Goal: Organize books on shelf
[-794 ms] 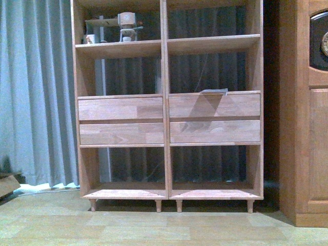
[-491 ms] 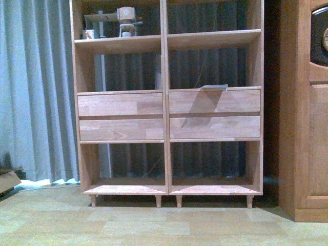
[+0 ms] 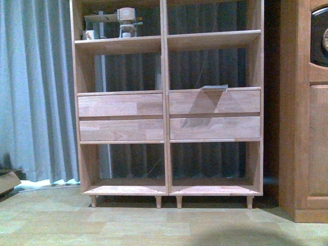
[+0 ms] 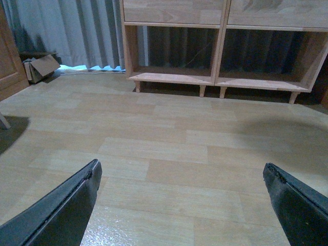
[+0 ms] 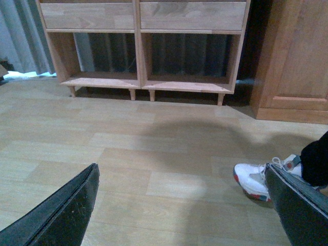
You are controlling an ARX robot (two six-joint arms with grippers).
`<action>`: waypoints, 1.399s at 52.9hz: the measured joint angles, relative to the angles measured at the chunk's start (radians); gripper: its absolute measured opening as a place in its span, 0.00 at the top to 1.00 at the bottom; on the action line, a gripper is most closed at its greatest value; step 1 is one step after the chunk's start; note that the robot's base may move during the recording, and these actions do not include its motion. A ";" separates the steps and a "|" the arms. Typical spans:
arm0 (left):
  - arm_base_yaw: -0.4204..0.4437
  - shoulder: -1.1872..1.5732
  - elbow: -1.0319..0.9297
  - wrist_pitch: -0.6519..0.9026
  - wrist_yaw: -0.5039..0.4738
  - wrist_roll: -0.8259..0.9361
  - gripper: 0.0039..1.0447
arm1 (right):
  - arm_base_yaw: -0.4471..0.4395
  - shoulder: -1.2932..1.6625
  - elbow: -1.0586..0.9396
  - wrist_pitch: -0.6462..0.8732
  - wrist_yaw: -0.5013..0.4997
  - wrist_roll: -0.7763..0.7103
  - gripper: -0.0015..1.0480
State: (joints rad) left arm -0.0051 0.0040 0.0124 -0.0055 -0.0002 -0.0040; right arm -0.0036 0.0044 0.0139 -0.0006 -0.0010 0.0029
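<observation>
Front view. One shelf stands against the far wall: two columns, six open compartments in view, four drawer fronts across the middle, four peg legs. One flat grey item lies on the ledge above the upper right drawer; whether it is a book cannot be told. A few small objects occupy the upper left compartment. Compared with 0.8 s ago the whole scene sits slightly higher in the picture; against 0.5 s ago a dark shadow has appeared on the floor at the bottom right. A grey curtain hangs to the left, and a darker cabinet stands just right of the shelf.

Left wrist view. The left gripper hangs over bare wood-pattern floor, its two dark fingers spread wide with nothing between them. The shelf's two bottom compartments lie far ahead. One cardboard box sits by the curtain.

Right wrist view. The right gripper likewise hangs spread wide and empty. One white, red and blue shoe rests on the floor to the near right, between gripper and cabinet.
</observation>
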 joint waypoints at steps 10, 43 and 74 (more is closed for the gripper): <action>0.000 0.000 0.000 0.000 0.000 0.000 0.07 | 0.000 0.000 0.000 0.000 0.000 0.000 0.07; 0.000 0.000 0.000 0.000 0.000 0.000 0.07 | 0.000 0.000 0.000 0.000 0.000 0.000 0.07; 0.000 0.000 0.000 0.000 0.000 0.000 0.07 | 0.000 0.000 0.000 0.000 0.000 0.000 0.07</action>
State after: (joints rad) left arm -0.0051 0.0040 0.0124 -0.0055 0.0002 -0.0040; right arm -0.0036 0.0044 0.0139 -0.0006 -0.0010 0.0029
